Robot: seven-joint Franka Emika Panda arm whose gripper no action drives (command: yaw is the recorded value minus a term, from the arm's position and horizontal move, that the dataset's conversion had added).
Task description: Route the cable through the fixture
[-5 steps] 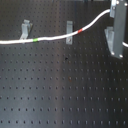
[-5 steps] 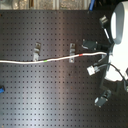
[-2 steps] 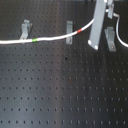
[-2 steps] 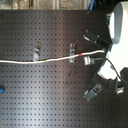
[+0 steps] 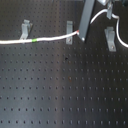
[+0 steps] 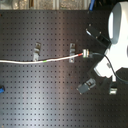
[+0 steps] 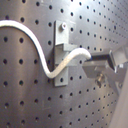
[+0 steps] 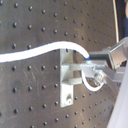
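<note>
The white cable [image 5: 50, 38] runs from the first exterior view's left edge, past its green band [image 5: 34, 39], to my gripper [image 5: 79, 35]. The gripper is shut on the cable partway along, well right of a reddish band [image 5: 75, 34]. It hangs just above the first exterior view's right fixture, a small grey bracket. In the second exterior view the cable [image 6: 30, 61] runs through the gripper [image 6: 85, 53] beside that fixture [image 6: 72, 51]. In both wrist views the cable [image 7: 45, 67] [image 8: 40, 52] crosses the bracket [image 7: 62, 47] [image 8: 66, 80] to the fingertips [image 7: 95, 63] [image 8: 92, 65]. Whether it sits in the slot I cannot tell.
Two more grey brackets stand on the black perforated board, one at the first exterior view's left [image 5: 24, 27] and one at its middle. The white cable runs on past the gripper and loops down near the right bracket. A small blue object [image 6: 2, 90] lies at the second exterior view's left edge.
My gripper has turned, staying near the right bracket. The cable now lies almost as it did before.
</note>
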